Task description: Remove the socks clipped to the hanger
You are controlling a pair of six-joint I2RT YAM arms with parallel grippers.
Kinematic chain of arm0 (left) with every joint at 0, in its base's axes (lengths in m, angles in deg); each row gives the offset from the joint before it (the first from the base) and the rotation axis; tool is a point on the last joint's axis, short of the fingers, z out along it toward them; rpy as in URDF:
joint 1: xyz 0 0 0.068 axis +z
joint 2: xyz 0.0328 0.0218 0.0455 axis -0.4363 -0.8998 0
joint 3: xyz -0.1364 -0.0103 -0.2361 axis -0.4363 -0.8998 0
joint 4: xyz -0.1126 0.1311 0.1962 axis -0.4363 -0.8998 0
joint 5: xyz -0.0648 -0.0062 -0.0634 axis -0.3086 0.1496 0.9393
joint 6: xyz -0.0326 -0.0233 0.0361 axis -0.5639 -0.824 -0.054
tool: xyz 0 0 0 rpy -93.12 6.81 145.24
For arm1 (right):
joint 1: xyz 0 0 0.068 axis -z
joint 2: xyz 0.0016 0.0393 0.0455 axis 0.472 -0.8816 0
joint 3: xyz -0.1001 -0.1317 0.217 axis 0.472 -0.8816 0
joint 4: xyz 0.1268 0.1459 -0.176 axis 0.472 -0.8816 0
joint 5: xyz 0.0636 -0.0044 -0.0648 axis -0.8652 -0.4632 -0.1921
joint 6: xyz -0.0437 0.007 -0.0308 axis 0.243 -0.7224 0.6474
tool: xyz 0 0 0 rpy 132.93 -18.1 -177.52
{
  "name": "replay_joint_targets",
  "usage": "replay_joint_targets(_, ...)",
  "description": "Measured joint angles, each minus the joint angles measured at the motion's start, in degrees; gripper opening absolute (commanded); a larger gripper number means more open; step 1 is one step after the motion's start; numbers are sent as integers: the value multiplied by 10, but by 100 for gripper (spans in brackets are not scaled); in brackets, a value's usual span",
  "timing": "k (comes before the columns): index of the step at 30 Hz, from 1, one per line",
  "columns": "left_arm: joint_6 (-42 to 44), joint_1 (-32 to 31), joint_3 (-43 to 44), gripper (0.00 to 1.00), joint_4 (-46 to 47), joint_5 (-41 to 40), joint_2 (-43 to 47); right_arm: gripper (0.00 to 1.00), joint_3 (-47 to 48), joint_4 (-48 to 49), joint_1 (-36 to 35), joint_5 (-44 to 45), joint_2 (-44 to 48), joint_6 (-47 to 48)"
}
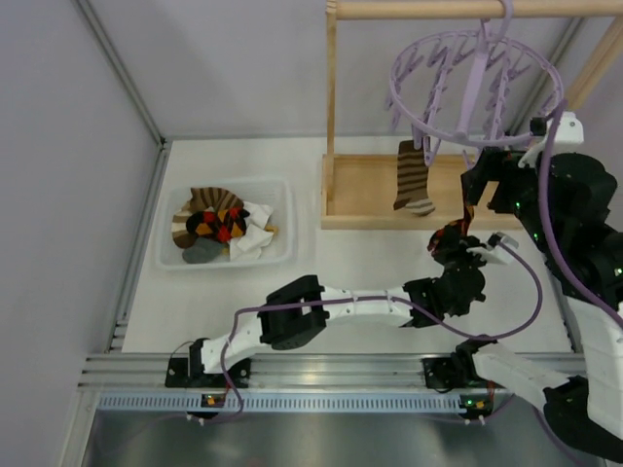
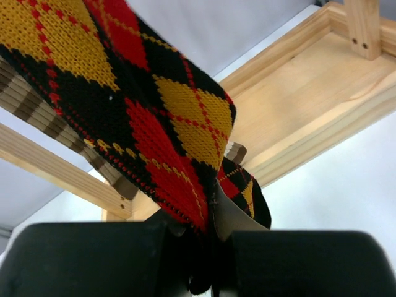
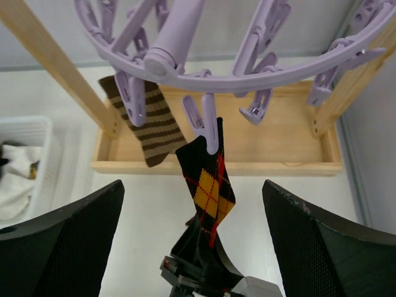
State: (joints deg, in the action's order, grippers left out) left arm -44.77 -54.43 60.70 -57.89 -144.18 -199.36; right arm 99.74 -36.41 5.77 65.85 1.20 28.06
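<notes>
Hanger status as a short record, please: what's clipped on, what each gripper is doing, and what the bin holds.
hanger: hooked on wooden rail
clipped on: striped sock, diamond sock
left gripper: shut on diamond sock's lower end
right gripper: open, near hanger, holding nothing
bin: pile of socks

We are looking down on the whole table [image 1: 370,282] from overhead. Both wrist cameras are sitting close below the hanger [image 3: 235,79], sharing the diamond-patterned sock [image 2: 154,117] and wooden rack [image 2: 309,105].
</notes>
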Motion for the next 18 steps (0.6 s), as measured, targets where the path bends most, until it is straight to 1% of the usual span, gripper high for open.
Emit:
replay_joint_targets(4,52,2,66,0,0,-18,-44,81,9,-24,0,48,-50,7)
replay_joint_targets(6,71,2,81,0,0,-22,-59,77,14,-30,0,63,-74,11)
replay_joint_targets(10,96,2,89,0,0,-24,-71,75,14,-33,-1,93,-104,18)
replay_joint_targets(13,102,2,91,0,0,-24,-72,70,18,-35,-5,112,-119,27)
replay_joint_targets(18,104,2,94,0,0,-24,-72,68,19,-24,-29,163,-135,41)
